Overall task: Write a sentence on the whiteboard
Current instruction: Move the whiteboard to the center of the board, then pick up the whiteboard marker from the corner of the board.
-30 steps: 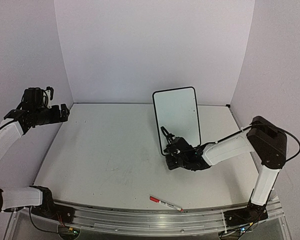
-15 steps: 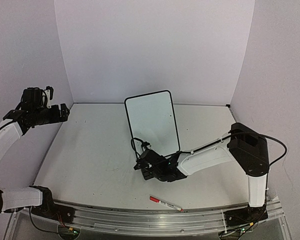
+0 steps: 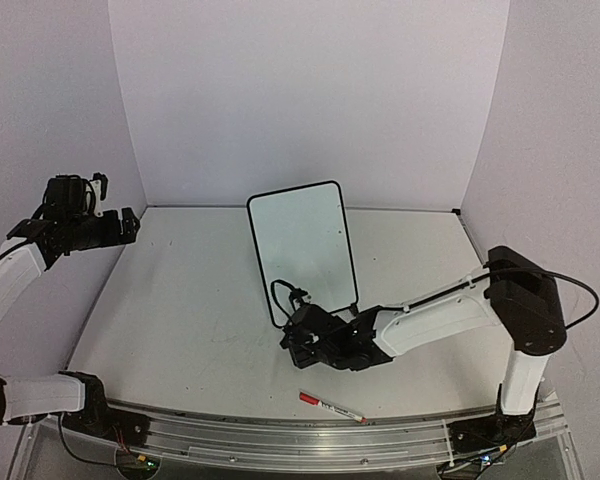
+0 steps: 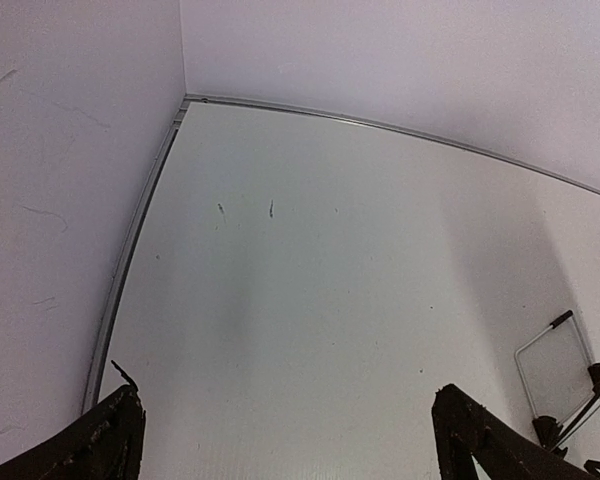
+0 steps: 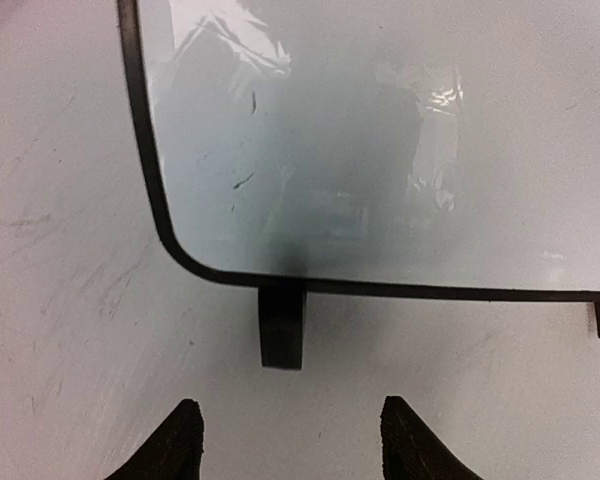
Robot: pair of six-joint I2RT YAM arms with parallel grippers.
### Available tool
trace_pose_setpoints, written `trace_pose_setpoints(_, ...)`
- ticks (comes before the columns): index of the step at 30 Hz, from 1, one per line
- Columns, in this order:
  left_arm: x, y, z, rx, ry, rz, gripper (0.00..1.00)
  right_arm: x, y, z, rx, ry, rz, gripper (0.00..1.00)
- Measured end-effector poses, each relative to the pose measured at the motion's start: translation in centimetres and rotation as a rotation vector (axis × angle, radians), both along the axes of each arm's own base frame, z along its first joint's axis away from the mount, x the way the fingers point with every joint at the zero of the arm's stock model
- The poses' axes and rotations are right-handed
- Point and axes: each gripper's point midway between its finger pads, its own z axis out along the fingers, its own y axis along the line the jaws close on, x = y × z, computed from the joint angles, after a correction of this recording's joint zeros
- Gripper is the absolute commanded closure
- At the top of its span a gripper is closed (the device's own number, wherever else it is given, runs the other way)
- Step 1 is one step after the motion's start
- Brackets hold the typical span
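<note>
The whiteboard stands upright on its two black feet in the middle of the table, its face blank apart from two tiny dark strokes. The sentence is not in view. My right gripper sits low at the board's near left corner. In the right wrist view it is open, its fingertips apart just short of the left foot, with nothing between them. My left gripper hangs open far left above the table, and its wrist view shows it empty, with the whiteboard far off.
A red-capped marker lies on the table near the front edge, in front of the right gripper. The back wall and side walls close in the table. The right arm stretches low across the table's right half.
My right gripper, shut on the whiteboard's foot, dragged the board left to the table's middle. It has since opened and let go of the foot. The left arm has not moved.
</note>
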Motion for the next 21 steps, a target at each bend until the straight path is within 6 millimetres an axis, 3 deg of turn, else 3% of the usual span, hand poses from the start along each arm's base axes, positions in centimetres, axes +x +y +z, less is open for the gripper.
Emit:
trace_pose_setpoints(5,0.6,0.0,-1.4,0.004,0.043,0.0,0.01,-3.6,-1.5,2.7,0.057,0.05,0.094,0.45)
trace_pose_setpoints(8,0.8,-0.1,-2.2,0.006,0.069,0.0,0.01,-5.6,-2.7,3.3,0.071,0.111,0.16,0.47)
trace_pose_setpoints(16,0.9,-0.4,-2.4,-0.005,0.077,-0.017,0.01,-11.3,-5.5,1.4,-0.037,0.285,0.295,0.49)
trace_pose_setpoints(21,0.8,-1.1,-2.4,-0.03,0.079,-0.05,0.01,-13.3,-6.2,0.1,-0.112,0.337,0.331,0.5)
